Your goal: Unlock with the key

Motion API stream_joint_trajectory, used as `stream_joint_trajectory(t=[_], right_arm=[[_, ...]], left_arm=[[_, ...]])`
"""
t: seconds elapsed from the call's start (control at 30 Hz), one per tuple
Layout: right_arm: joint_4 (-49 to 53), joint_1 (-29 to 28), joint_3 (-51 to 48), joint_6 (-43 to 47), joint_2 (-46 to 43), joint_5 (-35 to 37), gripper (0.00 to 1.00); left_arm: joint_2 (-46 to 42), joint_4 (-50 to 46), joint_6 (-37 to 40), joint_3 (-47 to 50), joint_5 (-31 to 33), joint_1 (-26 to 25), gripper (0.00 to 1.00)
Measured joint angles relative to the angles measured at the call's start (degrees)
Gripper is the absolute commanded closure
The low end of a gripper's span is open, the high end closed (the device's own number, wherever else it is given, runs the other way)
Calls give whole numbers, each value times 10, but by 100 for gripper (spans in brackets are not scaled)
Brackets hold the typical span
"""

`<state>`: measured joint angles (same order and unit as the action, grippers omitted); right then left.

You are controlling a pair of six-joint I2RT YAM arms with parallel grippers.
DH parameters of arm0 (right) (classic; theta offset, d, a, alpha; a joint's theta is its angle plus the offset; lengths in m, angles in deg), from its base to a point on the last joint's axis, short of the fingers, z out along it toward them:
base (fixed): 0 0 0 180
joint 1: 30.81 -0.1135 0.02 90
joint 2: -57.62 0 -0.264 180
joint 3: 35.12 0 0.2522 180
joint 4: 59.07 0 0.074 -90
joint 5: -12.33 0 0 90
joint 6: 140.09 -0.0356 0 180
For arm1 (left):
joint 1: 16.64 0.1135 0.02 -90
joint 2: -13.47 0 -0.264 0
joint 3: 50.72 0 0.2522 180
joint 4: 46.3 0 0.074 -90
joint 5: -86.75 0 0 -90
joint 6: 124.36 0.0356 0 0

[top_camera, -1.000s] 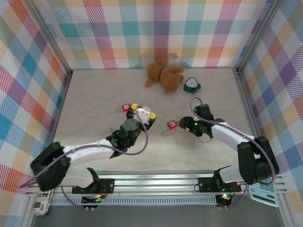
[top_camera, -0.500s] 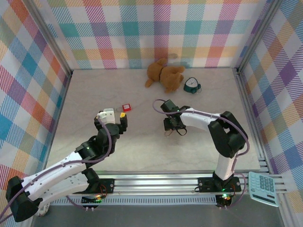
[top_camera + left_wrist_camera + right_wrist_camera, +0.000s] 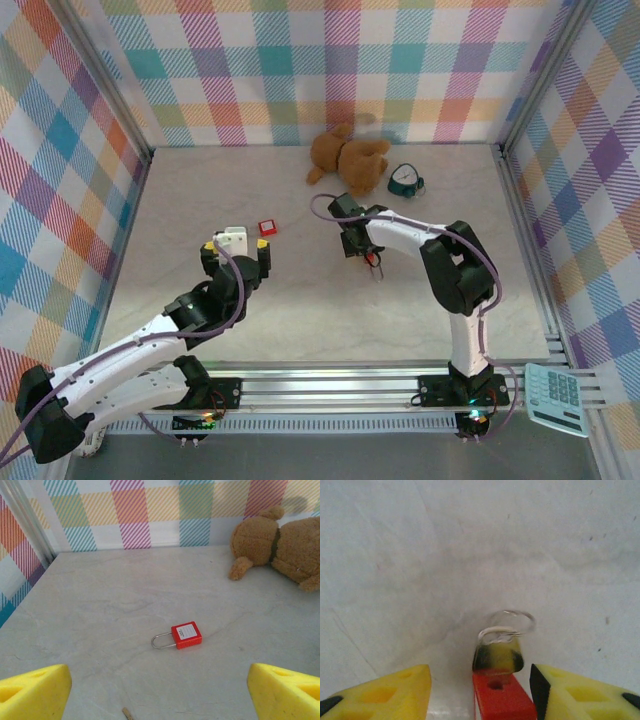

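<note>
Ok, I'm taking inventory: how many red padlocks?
2. One padlock lies on the table ahead of the left hand; the other padlock sits between the fingers of the right hand.

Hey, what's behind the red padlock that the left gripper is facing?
Behind the red padlock there is bare tabletop up to the plaid wall; a brown teddy bear lies back and to the right. The padlock's underside is hidden.

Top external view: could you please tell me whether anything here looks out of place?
A brown teddy bear lies sprawled by the far wall, an odd companion for the red padlock. A calculator rests outside the table, past its near right corner.
</note>
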<state>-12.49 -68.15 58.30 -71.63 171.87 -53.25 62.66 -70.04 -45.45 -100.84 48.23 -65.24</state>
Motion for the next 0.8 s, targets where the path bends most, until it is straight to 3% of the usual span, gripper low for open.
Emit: stream_joint_trajectory(t=[0.2,0.43,0.8], right_arm=[[20,0,-2,0,-15,0,42],[33,-4,-50,4,-66,4,62],[37,-35,-45,16,-44,35,78]], left_arm=[[10,0,0,0,-12,0,9],[30,6,0,0,-27,0,9],[13,14,5,5,-30,0,10]])
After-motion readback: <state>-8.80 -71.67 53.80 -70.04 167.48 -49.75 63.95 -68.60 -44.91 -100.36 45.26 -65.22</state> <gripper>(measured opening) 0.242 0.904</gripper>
